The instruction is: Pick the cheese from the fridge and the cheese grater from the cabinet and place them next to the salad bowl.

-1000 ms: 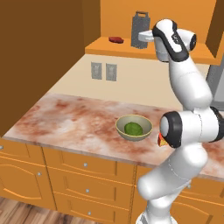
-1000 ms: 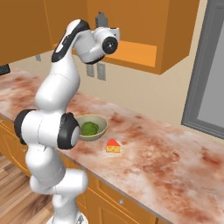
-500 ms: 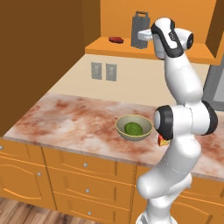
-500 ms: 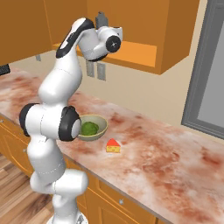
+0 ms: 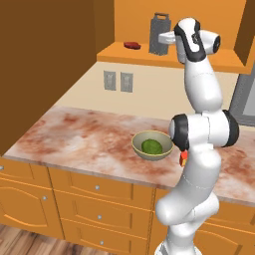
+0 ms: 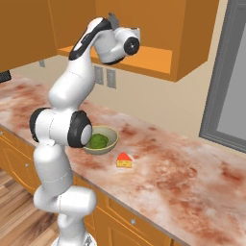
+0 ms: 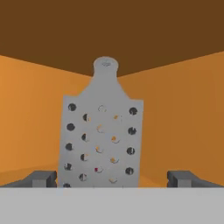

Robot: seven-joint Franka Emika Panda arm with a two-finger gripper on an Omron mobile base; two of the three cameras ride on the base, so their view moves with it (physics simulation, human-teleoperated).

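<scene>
**Inspector:** Report the step in hand and where the task items stand.

**Operator:** I have the arm raised to the cabinet. The grater stands upright on the shelf board, with a flat red item well to one side of it. The gripper is released, jaws fully apart, holding nothing. In the hand view the grater faces me squarely, its perforated face between the two fingertips but offset toward one of them. I judge it is not yet between the pads. The cheese already lies on the counter, just beside the bowl, so I judge that half of the task done.

**Inspector:** How do you intend to take the grater properly?

**Operator:** First I would shift sideways until the body sits centred between the jaws, since it now runs close to one tip. Then I would advance straight in, level, until the pads flank the wide lower body rather than the tapering top or loop handle, where a grip could slip. I would close gently; a tall, narrow box like this looks likely to tip if nudged by one finger first. I would lift clear of the board before drawing back, keeping under the cabinet's top.

**Inspector:** Any brands, labels or writing?

**Operator:** None legible. The grater shows only its holes; the cabinet, counter and wall outlets are unmarked.
</scene>
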